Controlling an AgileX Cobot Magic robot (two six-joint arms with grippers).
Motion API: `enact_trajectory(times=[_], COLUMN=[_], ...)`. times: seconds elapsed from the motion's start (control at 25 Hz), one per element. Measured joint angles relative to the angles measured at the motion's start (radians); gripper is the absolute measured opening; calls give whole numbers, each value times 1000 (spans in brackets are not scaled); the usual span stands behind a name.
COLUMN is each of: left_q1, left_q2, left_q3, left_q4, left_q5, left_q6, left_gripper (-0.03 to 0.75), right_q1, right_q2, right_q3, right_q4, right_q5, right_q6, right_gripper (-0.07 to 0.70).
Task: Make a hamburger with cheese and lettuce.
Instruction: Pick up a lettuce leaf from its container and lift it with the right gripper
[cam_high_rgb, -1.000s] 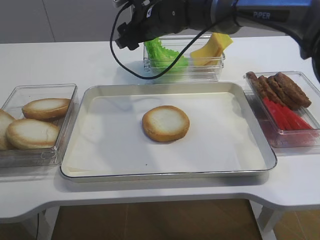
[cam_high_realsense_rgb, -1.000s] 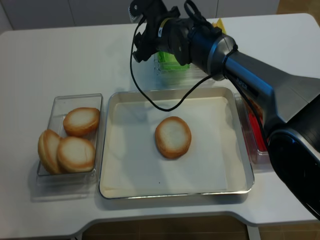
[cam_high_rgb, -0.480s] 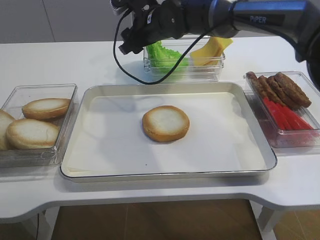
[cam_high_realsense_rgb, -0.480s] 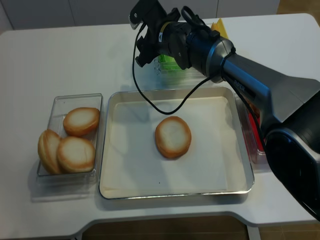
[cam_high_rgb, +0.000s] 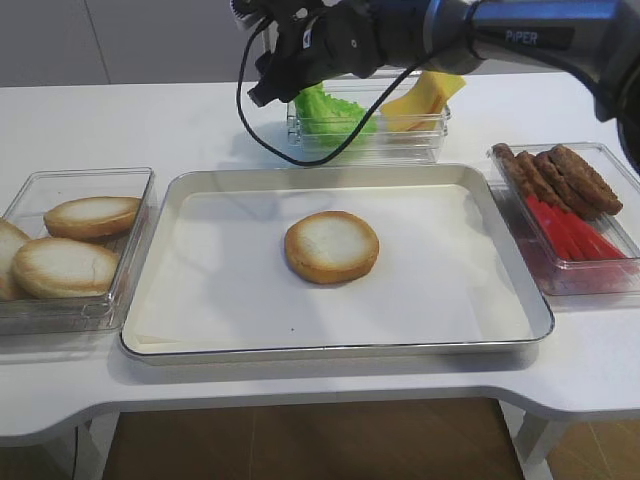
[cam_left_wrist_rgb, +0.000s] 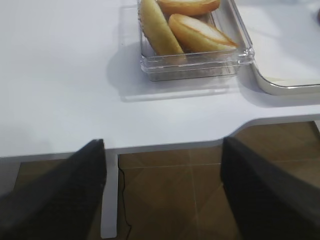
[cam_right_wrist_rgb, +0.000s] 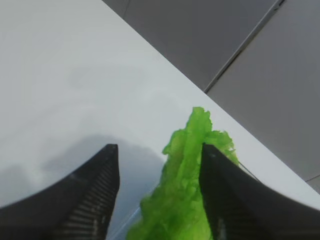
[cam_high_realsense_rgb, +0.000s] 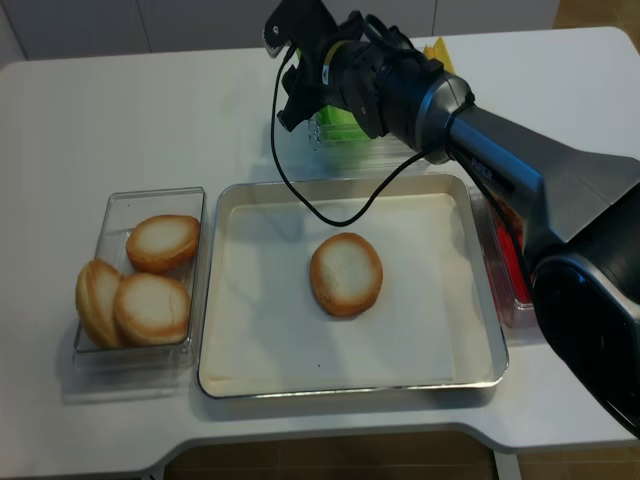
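Your right gripper (cam_right_wrist_rgb: 159, 192) is up at the far side of the table, over the left end of the clear bin (cam_high_rgb: 366, 135) that holds the lettuce (cam_high_rgb: 328, 110) and the cheese (cam_high_rgb: 425, 95). In your right wrist view the two dark fingers (cam_right_wrist_rgb: 87, 200) stand apart with a clear gap between them. The lettuce leaf rises into that gap, hard against the inner face of the right-hand finger; the left-hand finger is clear of it. So the jaws are spread around the leaf, not pinching it. From the high views you can see the fingertips, pointing left.

The cheese slices stand tilted in the right half of the same bin, beside the lettuce and off to the side of the jaws.

The hamburger bun half (cam_high_rgb: 331, 246) lies pale face up near the middle of the paper-lined metal tray (cam_high_rgb: 200, 345), well apart from the right gripper and bare on top.

Spare bun halves (cam_high_rgb: 66, 266) sit in the clear box (cam_high_rgb: 134, 215) left of the tray. Meat patties (cam_high_rgb: 560, 177) and red strips (cam_high_rgb: 570, 232) fill the box on the right.

Your left gripper (cam_left_wrist_rgb: 162, 192) hangs off the table's front left corner over the wooden floor, fingers wide apart, holding nothing.
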Motion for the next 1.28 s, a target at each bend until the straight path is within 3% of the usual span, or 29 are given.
enact_trajectory(times=[0.24, 0.44, 0.72, 1.0, 1.28], left_q1=[0, 0, 0, 0, 0], left_q2=[0, 0, 0, 0, 0], left_q3=[0, 0, 0, 0, 0], left_q4=[0, 0, 0, 0, 0], left_q5=[0, 0, 0, 0, 0], left_q6=[0, 0, 0, 0, 0], left_gripper=[532, 532, 532, 532, 532], right_q1=[-4, -4, -4, -4, -4], right_q2=[0, 0, 9, 17, 17], right_q3=[0, 0, 0, 0, 0], right_q4=[-2, -2, -2, -2, -18], right_q5=[2, 2, 2, -4, -4], right_q6=[8, 10, 10, 10, 10], right_gripper=[381, 272, 203, 40, 8])
